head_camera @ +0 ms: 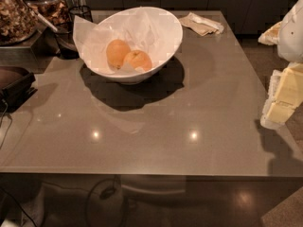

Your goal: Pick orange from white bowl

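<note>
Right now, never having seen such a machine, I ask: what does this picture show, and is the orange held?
This is one picture from the robot's only camera, looking down on a grey table. The pale blocky parts at the right edge are its arm with the gripper, apart from the white bowl. The bowl, lined with paper, holds two fruits: the round orange and a similar round, orange fruit beside it. The orange is not held; it lies in the bowl. A napkin lies behind.
</note>
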Robot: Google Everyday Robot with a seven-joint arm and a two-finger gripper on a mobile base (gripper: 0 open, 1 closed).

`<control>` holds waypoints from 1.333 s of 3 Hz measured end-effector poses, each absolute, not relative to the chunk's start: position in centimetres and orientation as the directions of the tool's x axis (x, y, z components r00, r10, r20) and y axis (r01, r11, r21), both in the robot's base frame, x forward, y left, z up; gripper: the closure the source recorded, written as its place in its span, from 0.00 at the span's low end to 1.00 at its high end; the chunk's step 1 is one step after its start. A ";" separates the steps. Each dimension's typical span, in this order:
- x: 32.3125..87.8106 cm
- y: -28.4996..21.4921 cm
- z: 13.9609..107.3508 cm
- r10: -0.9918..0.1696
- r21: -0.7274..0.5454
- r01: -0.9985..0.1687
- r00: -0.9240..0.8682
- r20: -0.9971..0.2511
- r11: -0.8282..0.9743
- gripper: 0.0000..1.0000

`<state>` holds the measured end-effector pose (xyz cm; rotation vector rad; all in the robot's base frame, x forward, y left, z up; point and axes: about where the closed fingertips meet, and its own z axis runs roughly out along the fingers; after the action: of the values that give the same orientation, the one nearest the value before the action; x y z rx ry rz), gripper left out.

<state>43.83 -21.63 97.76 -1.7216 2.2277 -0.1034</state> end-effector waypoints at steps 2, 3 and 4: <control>43.9 -21.3 98.1 -0.949 -0.262 -0.922 -0.231 -0.215 0.284 0.00; 45.5 -18.8 98.6 -0.934 -0.234 -0.916 -0.273 -0.228 0.325 0.00; 47.6 -15.3 99.4 -0.906 -0.194 -0.896 -0.354 -0.230 0.399 0.00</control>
<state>47.65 -15.25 99.43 -1.5725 2.3619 -0.0487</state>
